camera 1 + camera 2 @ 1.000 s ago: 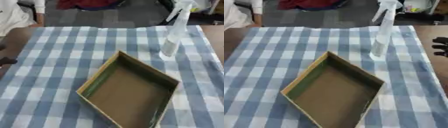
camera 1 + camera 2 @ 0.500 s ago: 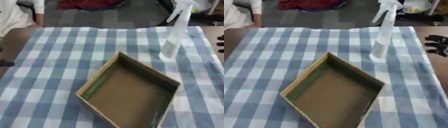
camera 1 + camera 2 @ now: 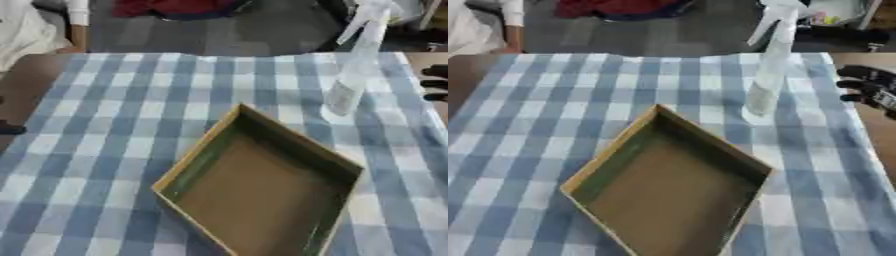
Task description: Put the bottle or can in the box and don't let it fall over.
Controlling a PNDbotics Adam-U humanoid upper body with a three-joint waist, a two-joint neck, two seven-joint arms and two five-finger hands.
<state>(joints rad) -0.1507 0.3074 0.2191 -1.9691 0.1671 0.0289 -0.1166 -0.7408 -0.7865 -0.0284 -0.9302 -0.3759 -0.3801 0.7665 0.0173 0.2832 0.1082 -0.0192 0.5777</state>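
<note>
The spray bottle [image 3: 767, 70] stands upright on the checked cloth [image 3: 553, 110], just beyond the empty box [image 3: 667, 185]. The right hand [image 3: 870, 87], fingers relaxed and empty, hovers right of it. Risk: a sideways knock topples the tall, narrow bottle.

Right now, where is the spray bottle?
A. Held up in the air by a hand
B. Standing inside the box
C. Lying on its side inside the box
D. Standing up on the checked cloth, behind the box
D. The spray bottle stands upright on the checked cloth, beyond the far corner of the empty box, and the right hand at the table's edge is not touching it.
</note>
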